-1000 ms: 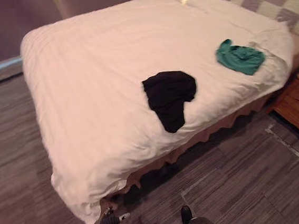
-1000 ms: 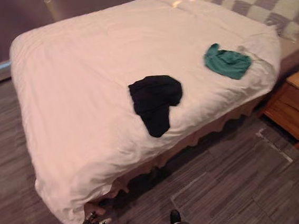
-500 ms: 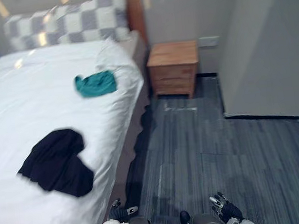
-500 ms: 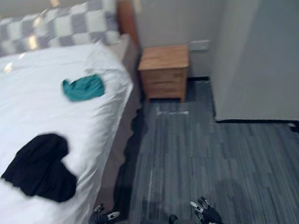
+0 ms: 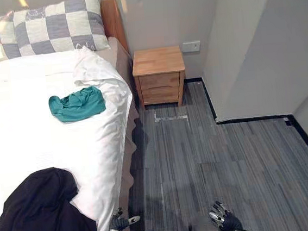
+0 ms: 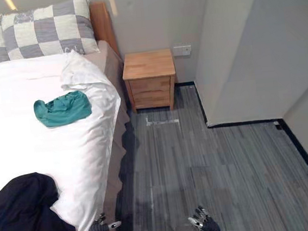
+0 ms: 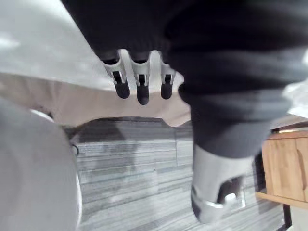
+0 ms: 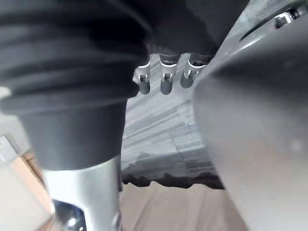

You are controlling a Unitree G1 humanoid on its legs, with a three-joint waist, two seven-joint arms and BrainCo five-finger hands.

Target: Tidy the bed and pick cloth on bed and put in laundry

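While hanging at bottom edge, left robot hand (image 5: 119, 223): fingers loose, empty
Right robot hand (image 5: 225, 224): likewise
Black cloth (image 5: 38, 216): bed (image 5: 37, 146), lower left
Green cloth (image 5: 77, 103): upper left

A wooden nightstand (image 5: 159, 74) with two drawer fronts stands against the far wall (image 5: 160, 11); a white socket (image 5: 191, 47) sits on that wall just above its right corner; a pale tape mark (image 5: 170, 117) lies on the grey striped floor (image 5: 229, 163) just before it; black skirting (image 5: 252, 119) edges the walls; grey-and-white checked pillows (image 5: 58, 26) lie side by side, far left.
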